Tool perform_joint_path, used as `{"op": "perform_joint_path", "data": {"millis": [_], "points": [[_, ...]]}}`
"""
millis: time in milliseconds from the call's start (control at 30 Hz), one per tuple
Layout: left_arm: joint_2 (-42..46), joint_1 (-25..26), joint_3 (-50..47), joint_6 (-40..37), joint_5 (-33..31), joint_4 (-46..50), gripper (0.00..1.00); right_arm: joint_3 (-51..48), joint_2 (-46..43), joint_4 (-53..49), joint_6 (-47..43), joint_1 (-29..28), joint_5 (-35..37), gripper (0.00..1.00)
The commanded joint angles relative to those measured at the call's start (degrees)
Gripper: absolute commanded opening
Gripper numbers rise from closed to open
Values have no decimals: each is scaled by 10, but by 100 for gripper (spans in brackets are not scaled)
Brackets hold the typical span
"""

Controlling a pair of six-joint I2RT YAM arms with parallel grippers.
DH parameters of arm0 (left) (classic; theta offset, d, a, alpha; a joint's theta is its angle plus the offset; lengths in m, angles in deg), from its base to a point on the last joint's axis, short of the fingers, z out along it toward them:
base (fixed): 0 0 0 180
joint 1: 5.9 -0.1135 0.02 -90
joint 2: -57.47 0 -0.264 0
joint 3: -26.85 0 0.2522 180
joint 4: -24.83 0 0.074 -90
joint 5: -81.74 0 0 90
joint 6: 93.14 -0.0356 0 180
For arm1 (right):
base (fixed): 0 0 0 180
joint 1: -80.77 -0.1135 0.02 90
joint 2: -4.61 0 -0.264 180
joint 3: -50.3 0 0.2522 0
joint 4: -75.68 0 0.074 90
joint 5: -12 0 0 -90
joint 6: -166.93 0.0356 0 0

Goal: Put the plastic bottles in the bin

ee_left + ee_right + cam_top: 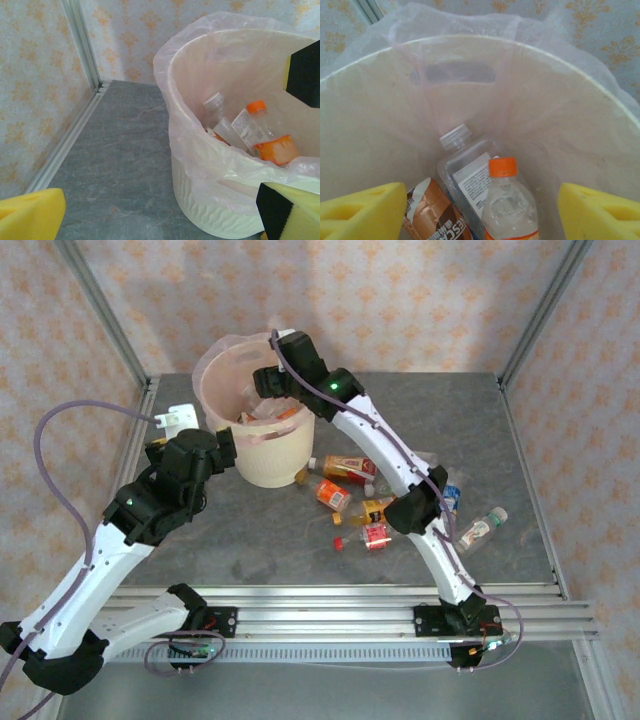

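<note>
Right fingers are spread wide with nothing pinched, hanging over the mouth of the bin, and right below them an orange-capped bottle lies inside against a clear-capped bottle and a brown-labelled bottle. Left fingers gape just as wide and empty, high beside the bin's left wall. Out on the tabletop, right of the bin, more plastic bottles lie scattered.

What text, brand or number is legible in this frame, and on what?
"NESCA", cut off at the picture's edge: brown-labelled bottle inside the bin.
White label of the clear bottle: print too blurred to read.
Labels of the bottles on the table: too small to read.
</note>
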Motion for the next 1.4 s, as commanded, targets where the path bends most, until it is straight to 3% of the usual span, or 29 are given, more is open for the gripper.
{"op": "perform_joint_path", "data": {"millis": [0, 133, 333, 467, 633, 900, 1167, 1367], "points": [[1, 1, -7, 15, -27, 9, 100, 20, -29, -9, -8, 2, 6, 86], [1, 1, -5, 16, -27, 8, 100, 21, -57, -18, -3, 2, 21, 91], [7, 1, -7, 23, -40, 7, 100, 17, -122, -100, 47, 13, 101, 94], [19, 1, -8, 25, -51, 7, 100, -36, -198, -184, 83, 19, 193, 99], [39, 0, -16, 24, -55, -6, 100, -305, -380, -153, 129, 25, 291, 99], [42, 1, -17, 13, -49, -21, 100, -700, -682, -112, 292, 119, 273, 99], [37, 1, -16, 3, -44, -31, 100, -891, -838, -212, 347, 273, 250, 99], [36, 1, -22, -3, -45, -42, 100, -996, -865, -203, 333, 386, 171, 99]]}}
